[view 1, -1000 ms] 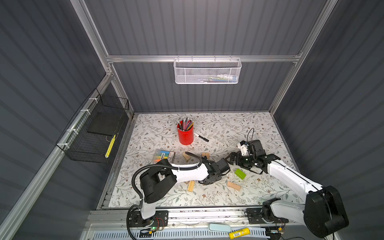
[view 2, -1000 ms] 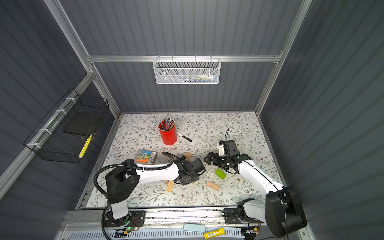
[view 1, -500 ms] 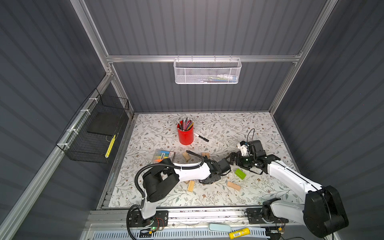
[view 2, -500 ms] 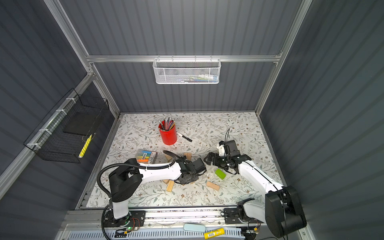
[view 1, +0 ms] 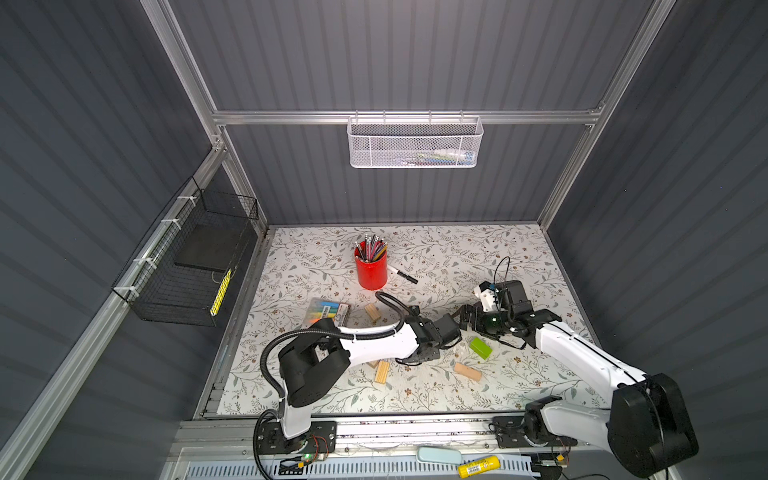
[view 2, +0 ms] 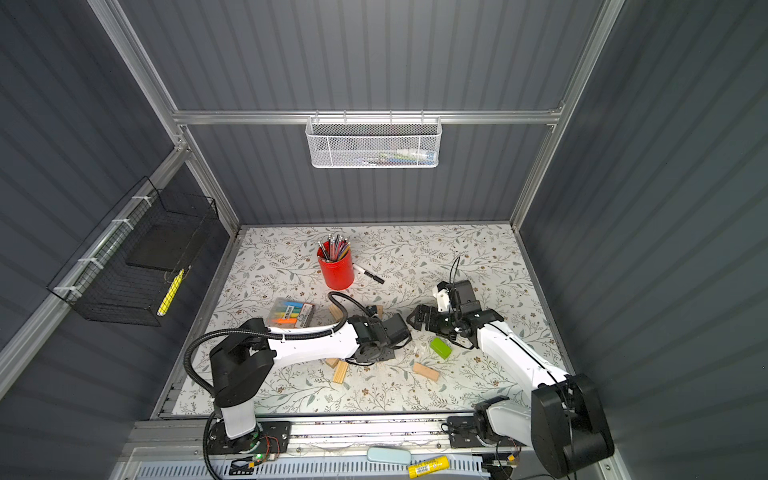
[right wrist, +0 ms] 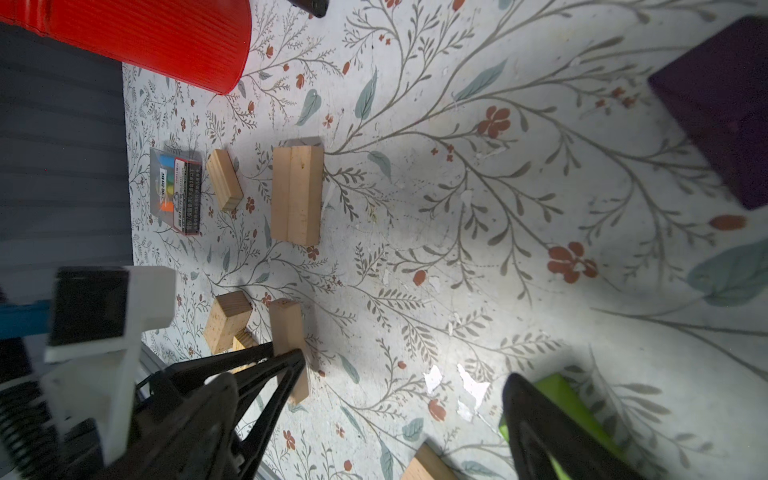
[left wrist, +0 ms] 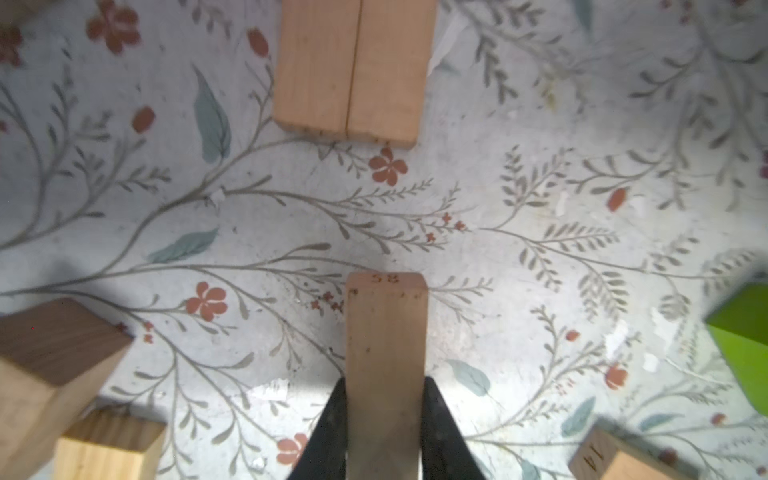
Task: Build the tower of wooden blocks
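My left gripper [left wrist: 384, 382] is shut on a pale wood block [left wrist: 386, 332] marked 58; the right wrist view shows that block [right wrist: 286, 328] pinched near the mat. My right gripper [right wrist: 374, 424] stands open just right of it in both top views [view 1: 467, 320] [view 2: 417, 318], holding nothing. The green block [view 1: 481, 347] [right wrist: 569, 399] lies beside one right finger. A purple block [right wrist: 723, 112] lies apart. Two pale blocks [left wrist: 353, 66] [right wrist: 297, 195] lie side by side ahead of the held one. Other pale blocks [view 1: 381, 371] [view 1: 467, 371] [view 1: 372, 311] lie scattered. No tower shows.
A red pencil cup [view 1: 371, 270] stands mid-mat with a black marker [view 1: 402, 275] beside it. A highlighter pack [view 1: 328, 313] lies left of the blocks. A black wire basket [view 1: 187, 266] hangs on the left wall, a white one [view 1: 413, 143] on the back wall.
The left gripper's jaws have closed on the pale block marked 58. The left arm shifted slightly. The right arm has stayed where it was, still open.
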`<state>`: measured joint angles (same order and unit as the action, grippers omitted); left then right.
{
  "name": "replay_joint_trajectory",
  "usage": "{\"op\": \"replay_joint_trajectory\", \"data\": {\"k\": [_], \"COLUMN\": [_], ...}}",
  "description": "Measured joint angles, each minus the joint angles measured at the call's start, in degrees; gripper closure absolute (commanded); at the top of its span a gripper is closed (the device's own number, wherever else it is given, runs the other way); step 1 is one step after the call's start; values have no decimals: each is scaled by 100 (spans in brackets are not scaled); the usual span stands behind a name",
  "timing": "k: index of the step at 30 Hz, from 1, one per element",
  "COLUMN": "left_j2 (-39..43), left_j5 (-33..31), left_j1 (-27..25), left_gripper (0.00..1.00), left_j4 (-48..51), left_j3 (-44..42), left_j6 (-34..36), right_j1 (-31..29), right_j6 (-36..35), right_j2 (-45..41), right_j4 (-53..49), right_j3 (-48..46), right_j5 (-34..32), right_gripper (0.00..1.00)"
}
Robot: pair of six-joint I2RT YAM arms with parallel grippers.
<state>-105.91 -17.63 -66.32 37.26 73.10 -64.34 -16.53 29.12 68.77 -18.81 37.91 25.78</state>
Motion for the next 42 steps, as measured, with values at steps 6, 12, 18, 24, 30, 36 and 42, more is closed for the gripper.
{"op": "replay_joint_trajectory", "data": {"k": [6,12,18,24,30,36,42], "left_j2": [693,776,774,492,-280,-549,-667], "left_j5": [-81,90,269,538,785,1069,1115], "left_j1": [109,645,1237,1744,2011,2015,2015], "left_gripper": [86,88,89,91,93,95,96], "left_j4": [2,90,109,-4,-9,-105,-85], "left_j3": [-9,90,251,387,802,1049,1134], "left_j6": [1019,2015,2752,3104,3241,3287,3287], "right_j1": [-33,-483,-1078,-1340,-1353,-1353,-1353], "right_j6": [142,450,935,1381,1587,1637,1637], "right_j2": [-136,-284,-280,-186,-186,-186,-186], "right_j4": [-26,116,608,988,1178,1209,1222], "right_j3": [2,2,-155,-326,-404,-404,-404], "right_j5": [-9,-264,-686,-984,-1239,-1368,-1408], "right_gripper": [1,1,1,1,1,1,1]}}
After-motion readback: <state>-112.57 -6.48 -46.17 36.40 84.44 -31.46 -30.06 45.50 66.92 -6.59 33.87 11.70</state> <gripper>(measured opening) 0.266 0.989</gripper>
